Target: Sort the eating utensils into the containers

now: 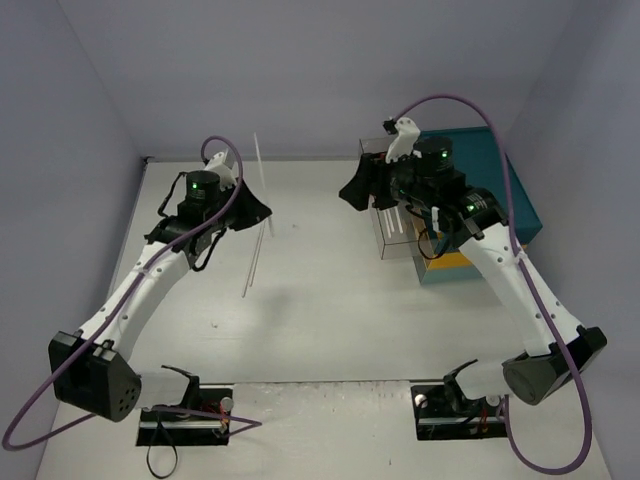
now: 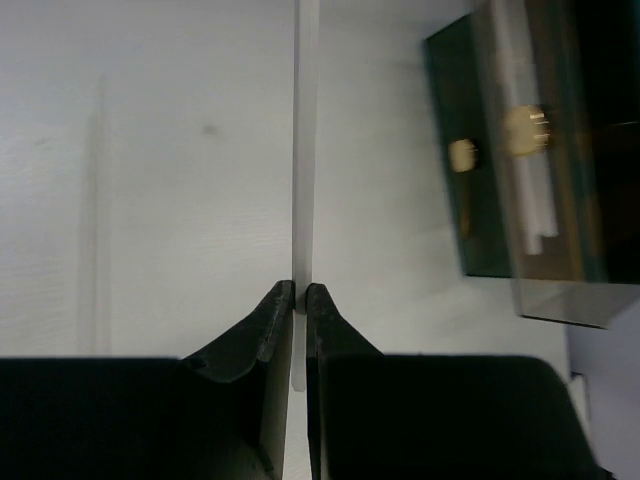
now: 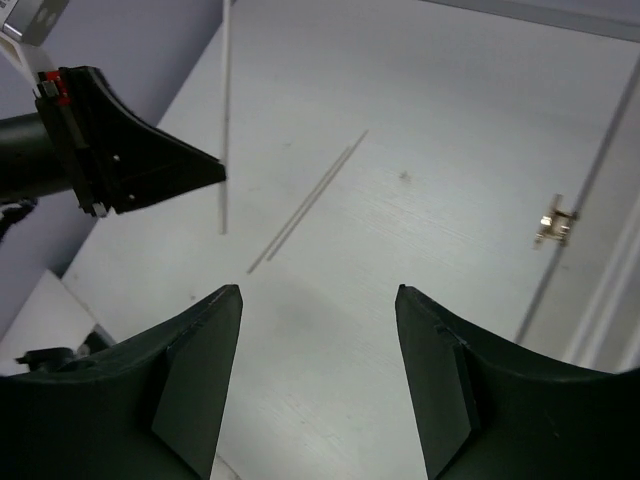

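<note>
One slim clear utensil (image 2: 304,150) is pinched near one end by the closed left gripper (image 2: 300,292) above the worktop (image 1: 330,300), well left of the clear container (image 1: 400,230), so it could be swung askew or dropped if moved fast, while the right gripper (image 3: 318,292) is seen wide open and empty.

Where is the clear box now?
Top view, right side: the clear box stands against the teal chest, beside the right gripper.

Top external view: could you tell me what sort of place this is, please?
Probably a robot lab test cell, not a kitchen: plain walls box in a white table, the left arm and right arm are bolted to its near edge, with trailing purple cables.
</note>
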You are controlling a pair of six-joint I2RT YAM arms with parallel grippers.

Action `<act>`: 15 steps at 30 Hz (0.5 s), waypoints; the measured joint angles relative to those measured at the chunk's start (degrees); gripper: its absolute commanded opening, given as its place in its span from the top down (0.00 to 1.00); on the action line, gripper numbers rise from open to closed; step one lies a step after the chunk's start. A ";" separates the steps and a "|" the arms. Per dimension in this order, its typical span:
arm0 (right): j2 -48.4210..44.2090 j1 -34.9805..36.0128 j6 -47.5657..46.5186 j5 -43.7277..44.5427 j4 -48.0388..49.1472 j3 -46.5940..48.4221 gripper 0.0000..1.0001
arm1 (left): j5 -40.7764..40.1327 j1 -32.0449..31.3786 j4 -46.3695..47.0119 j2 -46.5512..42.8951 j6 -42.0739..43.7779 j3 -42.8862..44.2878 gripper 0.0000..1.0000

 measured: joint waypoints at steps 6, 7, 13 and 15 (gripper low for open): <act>3.95 5.69 4.14 -1.51 4.92 0.90 0.42 | 3.72 -8.97 12.29 -3.09 -6.99 -1.33 1.00; 4.42 6.17 4.78 -1.58 5.57 0.92 0.43 | 3.95 -10.29 13.69 -3.14 -7.80 -1.52 1.00; 6.54 7.15 7.49 -1.21 9.06 0.96 0.45 | 4.13 -16.38 18.97 -2.93 -10.67 -1.60 1.00; 6.93 7.33 8.02 -1.17 9.84 0.96 0.47 | 4.09 -17.61 20.05 -2.91 -11.12 -1.60 1.00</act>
